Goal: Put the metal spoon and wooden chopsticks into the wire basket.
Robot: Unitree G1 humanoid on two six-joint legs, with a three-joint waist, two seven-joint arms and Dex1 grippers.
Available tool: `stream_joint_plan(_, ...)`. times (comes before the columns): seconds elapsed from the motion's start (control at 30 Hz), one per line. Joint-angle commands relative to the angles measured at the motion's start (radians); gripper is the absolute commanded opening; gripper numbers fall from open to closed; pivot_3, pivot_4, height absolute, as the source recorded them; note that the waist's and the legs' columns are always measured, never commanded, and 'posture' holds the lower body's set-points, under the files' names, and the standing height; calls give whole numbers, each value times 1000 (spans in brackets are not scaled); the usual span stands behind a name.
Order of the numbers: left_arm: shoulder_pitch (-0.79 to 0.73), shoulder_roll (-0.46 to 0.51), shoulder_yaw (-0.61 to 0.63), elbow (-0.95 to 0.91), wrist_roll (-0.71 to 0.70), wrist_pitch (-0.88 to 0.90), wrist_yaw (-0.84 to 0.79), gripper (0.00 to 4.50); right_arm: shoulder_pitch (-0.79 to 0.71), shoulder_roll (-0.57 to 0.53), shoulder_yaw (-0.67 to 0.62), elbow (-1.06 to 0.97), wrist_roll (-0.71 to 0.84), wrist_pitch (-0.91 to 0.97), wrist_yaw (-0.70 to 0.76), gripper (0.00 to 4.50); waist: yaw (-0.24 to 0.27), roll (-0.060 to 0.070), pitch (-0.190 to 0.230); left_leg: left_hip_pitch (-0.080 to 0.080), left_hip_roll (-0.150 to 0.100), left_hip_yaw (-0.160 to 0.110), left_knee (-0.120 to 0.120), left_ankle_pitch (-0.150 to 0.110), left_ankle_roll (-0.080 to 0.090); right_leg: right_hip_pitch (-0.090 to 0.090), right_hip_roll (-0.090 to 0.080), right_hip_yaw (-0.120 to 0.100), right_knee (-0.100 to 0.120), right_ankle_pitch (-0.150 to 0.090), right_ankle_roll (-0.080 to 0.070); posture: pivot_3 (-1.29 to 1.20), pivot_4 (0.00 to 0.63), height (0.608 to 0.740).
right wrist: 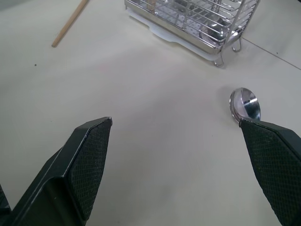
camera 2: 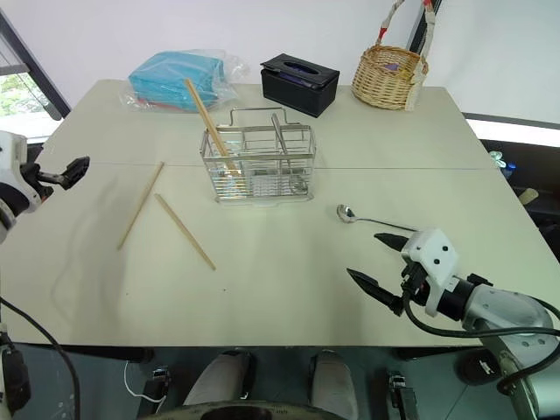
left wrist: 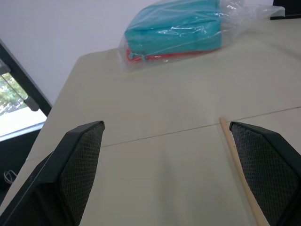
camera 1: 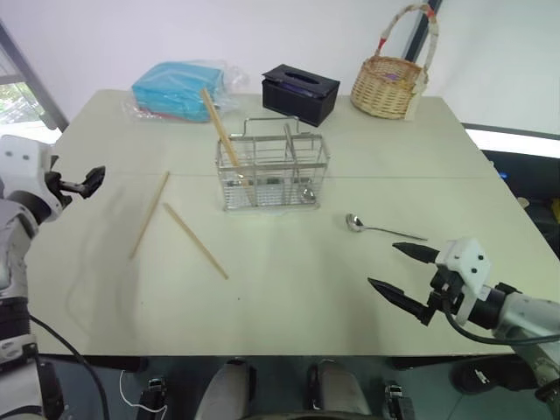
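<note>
A black tissue box (camera 1: 300,94), a wicker basket (camera 1: 388,86) and a bagged teal bundle (camera 1: 178,88) are ranged behind the wire basket (camera 1: 273,171). Nothing is set between the gaping, empty right gripper (camera 1: 402,272) and the metal spoon (camera 1: 382,227). The left gripper (left wrist: 169,179) is likewise spread wide and empty.

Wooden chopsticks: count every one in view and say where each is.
4. Two light-tan wooden chopsticks stand tilted in the silver wire-mesh basket; two lie on the table, left of the basket. None appears hidden.

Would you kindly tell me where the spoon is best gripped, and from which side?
Probably mid-handle, from above: the spoon lies flat on the table, its thin straight handle pointing toward the open right end effector, so fingers would likely straddle it crosswise.
</note>
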Motion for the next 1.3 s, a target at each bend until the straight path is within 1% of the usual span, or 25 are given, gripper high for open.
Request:
stream_joint_plan(0.03, -27, 23, 30, -5, 2, -18, 13, 4500, -2, -3, -11, -35, 7, -13, 1, 4461, -1, 0, 0, 0, 0, 0, 0, 0, 0, 0, 0, 0, 0, 0, 0, 0, 150, 661)
stream_joint_plan(0.3, -50, 26, 36, 24, -1, -27, 21, 4500, -4, -4, -12, -30, 5, -16, 0, 4461, -1, 0, 0, 0, 0, 0, 0, 0, 0, 0, 0, 0, 0, 0, 0, 0, 150, 661)
stream_joint_plan(0.73, -69, 27, 24, 48, 10, -46, 22, 4500, -106, -46, -20, -54, 49, 86, -35, 4461, 0, 0, 0, 0, 0, 0, 0, 0, 0, 0, 0, 0, 0, 0, 0, 0, 150, 661)
stream_joint_plan(0.9, -64, 33, 3, 16, 12, -62, -11, 4500, -135, -92, -27, -17, 47, 76, 15, 4461, -1, 0, 0, 0, 0, 0, 0, 0, 0, 0, 0, 0, 0, 0, 0, 0, 150, 661)
stream_joint_plan(0.97, -61, 30, 1, -30, -17, -41, -45, 4500, -167, -128, -32, 26, 37, 55, 57, 4461, -1, 0, 0, 0, 0, 0, 0, 0, 0, 0, 0, -1, 0, 0, 0, 0, 150, 661)
stream_joint_plan(1.07, -37, 31, -13, -155, -104, 37, -146, 4500, -235, -191, -20, 117, 21, -1, 148, 4461, -2, 0, 0, 0, 0, 0, 1, 0, 0, 0, 0, -1, 0, 0, 0, 0, 150, 661)
stream_joint_plan(1.2, 52, 73, -90, -366, -210, 112, -339, 4500, -409, -265, 97, 327, -59, -126, 288, 4461, -7, 1, 1, 0, 0, 2, 1, 0, 0, 0, -1, -1, -1, 0, 0, 0, 150, 661)
stream_joint_plan(1.3, 94, 106, -151, -485, -273, 156, -447, 4500, -569, -280, 212, 512, -123, -179, 379, 4461, -11, 3, 2, 0, 0, 2, 0, 0, 0, 1, 0, -1, -2, 0, -1, 0, 150, 661)
